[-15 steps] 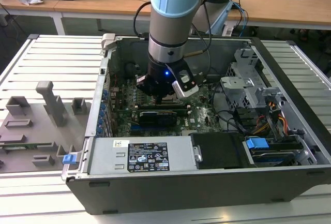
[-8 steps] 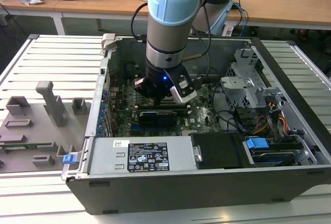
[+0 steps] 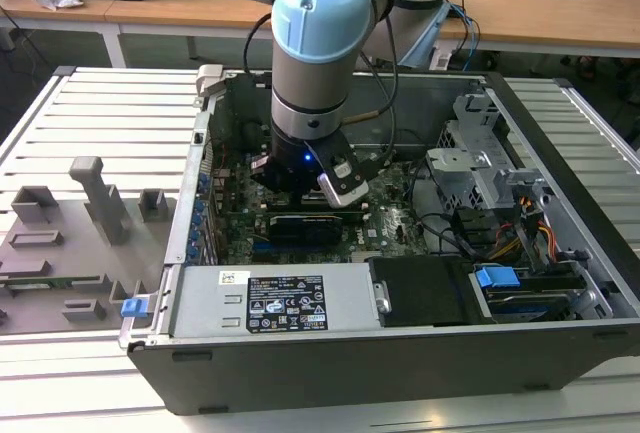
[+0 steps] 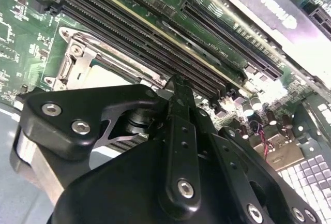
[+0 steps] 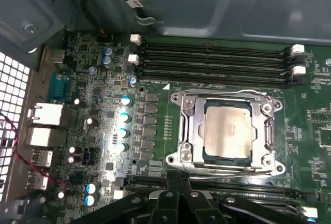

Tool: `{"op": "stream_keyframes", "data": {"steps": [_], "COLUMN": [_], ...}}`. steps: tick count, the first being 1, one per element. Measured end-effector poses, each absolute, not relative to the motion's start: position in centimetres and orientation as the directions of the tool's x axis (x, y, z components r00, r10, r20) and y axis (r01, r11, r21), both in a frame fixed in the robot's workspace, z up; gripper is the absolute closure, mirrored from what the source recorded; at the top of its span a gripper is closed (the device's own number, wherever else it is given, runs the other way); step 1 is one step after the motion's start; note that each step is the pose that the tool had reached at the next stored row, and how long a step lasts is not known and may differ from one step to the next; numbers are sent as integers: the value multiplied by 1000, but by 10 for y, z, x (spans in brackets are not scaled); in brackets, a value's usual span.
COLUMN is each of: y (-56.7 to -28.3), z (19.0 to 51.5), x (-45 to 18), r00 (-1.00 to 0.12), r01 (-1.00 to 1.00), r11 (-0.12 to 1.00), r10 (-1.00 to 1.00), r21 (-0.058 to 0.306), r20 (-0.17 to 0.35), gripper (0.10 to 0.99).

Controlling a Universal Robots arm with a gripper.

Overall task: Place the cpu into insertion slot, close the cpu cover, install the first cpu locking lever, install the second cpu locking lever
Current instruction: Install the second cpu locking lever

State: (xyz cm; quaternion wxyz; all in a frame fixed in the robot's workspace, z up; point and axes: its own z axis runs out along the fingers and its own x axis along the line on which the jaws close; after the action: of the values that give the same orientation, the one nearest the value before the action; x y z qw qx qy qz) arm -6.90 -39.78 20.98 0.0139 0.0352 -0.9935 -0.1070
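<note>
In the exterior view, the gripper (image 3: 300,188) is lowered into the open computer case (image 3: 560,203); its opening cannot be told. In the first wrist view, the pale metal cpu (image 5: 227,132) is seated in the insertion slot (image 5: 182,131), framed by the silvery cpu cover (image 5: 227,166).
</note>
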Motion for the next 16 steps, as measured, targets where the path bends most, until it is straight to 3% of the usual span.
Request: {"op": "stream_keyframes", "data": {"steps": [16], "y": [-394], "z": [196], "x": [-76], "r00": [-997], "r01": [-67], "r11": [961], "r10": [-74], "r21": [268], "r20": [16], "gripper": [980]}}
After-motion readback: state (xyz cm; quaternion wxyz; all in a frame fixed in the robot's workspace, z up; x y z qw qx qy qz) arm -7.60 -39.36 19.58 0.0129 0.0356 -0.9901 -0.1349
